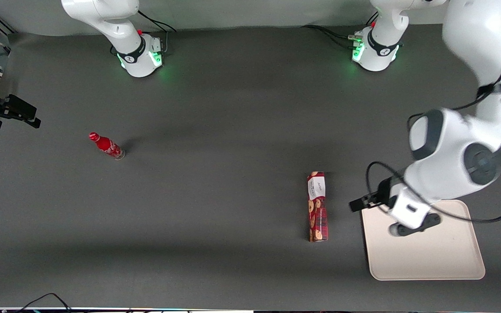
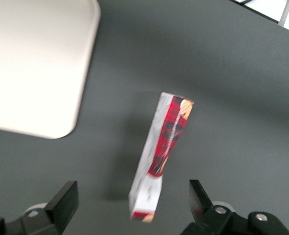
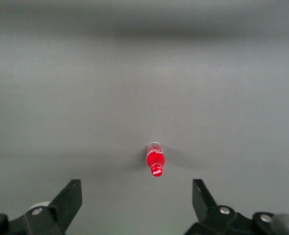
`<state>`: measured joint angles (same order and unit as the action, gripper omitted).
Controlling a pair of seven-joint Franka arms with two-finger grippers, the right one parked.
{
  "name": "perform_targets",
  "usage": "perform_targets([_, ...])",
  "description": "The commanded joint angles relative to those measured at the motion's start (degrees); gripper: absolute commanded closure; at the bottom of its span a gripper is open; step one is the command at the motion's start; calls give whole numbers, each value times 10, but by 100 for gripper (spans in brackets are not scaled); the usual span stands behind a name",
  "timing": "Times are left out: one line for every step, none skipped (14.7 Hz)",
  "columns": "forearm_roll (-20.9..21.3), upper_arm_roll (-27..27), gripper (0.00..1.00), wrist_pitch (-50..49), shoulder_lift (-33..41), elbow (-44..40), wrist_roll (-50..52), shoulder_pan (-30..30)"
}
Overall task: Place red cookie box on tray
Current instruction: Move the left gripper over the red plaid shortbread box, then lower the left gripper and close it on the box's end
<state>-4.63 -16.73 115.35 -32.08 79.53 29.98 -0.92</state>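
Note:
The red cookie box (image 1: 318, 207) lies flat on the dark table beside the tray (image 1: 433, 252), its white label at the end farther from the front camera. My left gripper (image 1: 355, 204) hangs above the table between the box and the tray's edge, fingers open and holding nothing. In the left wrist view the red cookie box (image 2: 166, 142) lies below the open gripper (image 2: 132, 196), its labelled end between the two black fingers, apart from both. The cream tray (image 2: 32, 63) lies bare, with one rounded corner showing.
A small red bottle (image 1: 106, 145) stands toward the parked arm's end of the table, and it also shows in the right wrist view as the bottle (image 3: 155, 161). Both arm bases (image 1: 374, 50) stand at the table's edge farthest from the front camera.

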Motion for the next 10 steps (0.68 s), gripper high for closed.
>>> perform_targets([10,-8,0,60,-76,-18,32,-29])
perform_targets([15,-12,0,87,-97,-11,33,-34])
perform_targets([20,-20,0,114,-113,-2,33,-36])
perform_targets([30,-24,0,148,-122,12,37,-43])
perform_targets([41,-26,0,177,-131,25,52,-46])
perform_targets([64,-27,0,200,-142,31,64,-51])
perform_targets([86,-27,0,215,-155,33,74,-54])
perform_targets([108,-27,0,224,-167,33,85,-55])
perform_targets([122,-30,50,225,-171,33,98,-55])
perform_targets([123,-30,99,224,-172,36,104,-55])
